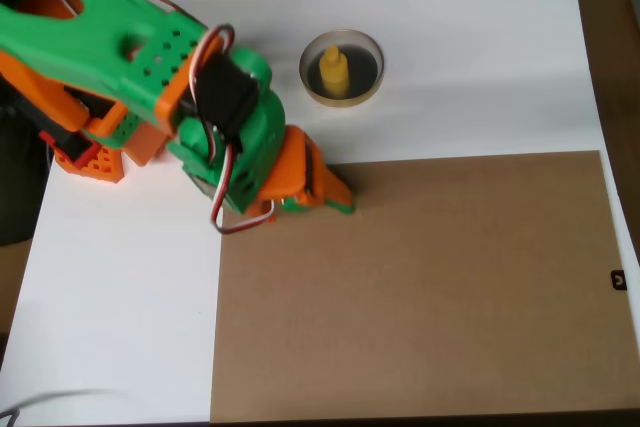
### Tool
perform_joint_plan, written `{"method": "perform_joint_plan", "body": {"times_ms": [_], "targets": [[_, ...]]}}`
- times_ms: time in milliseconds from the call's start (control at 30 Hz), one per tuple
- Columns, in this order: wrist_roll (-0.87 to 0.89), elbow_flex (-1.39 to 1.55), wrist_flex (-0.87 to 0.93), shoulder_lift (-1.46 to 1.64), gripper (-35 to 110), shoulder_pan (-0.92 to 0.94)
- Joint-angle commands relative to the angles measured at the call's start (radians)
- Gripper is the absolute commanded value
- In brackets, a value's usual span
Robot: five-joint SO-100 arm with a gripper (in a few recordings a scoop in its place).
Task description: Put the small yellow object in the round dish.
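**Yellow piece sits in the dish**

Look at the overhead view: your small yellow object (pixel 334 69) stands upright inside the round dish (pixel 342 98), on its dark floor, a little left of centre. The dish rests on the white table (pixel 470 37), just above the top edge of the brown board (pixel 430 287).

Your gripper (pixel 335 197) is below and left of the dish, apart from it, over the board's upper left corner — its orange and green fingers are partly open, with nothing between them. The green arm (pixel 110 32) reaches in from the upper left.
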Motion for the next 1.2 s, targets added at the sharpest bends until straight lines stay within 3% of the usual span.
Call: {"method": "perform_joint_plan", "body": {"times_ms": [0, 433, 733, 1167], "targets": [[0.02, -0.058, -0.031, -0.005, 29, 0.038], [0.27, -0.202, -0.057, 0.032, 28, 0.267], [0.376, 0.114, -0.241, 0.417, 28, 0.428], [0.396, 0.525, -0.48, 0.718, 27, 0.637]]}}
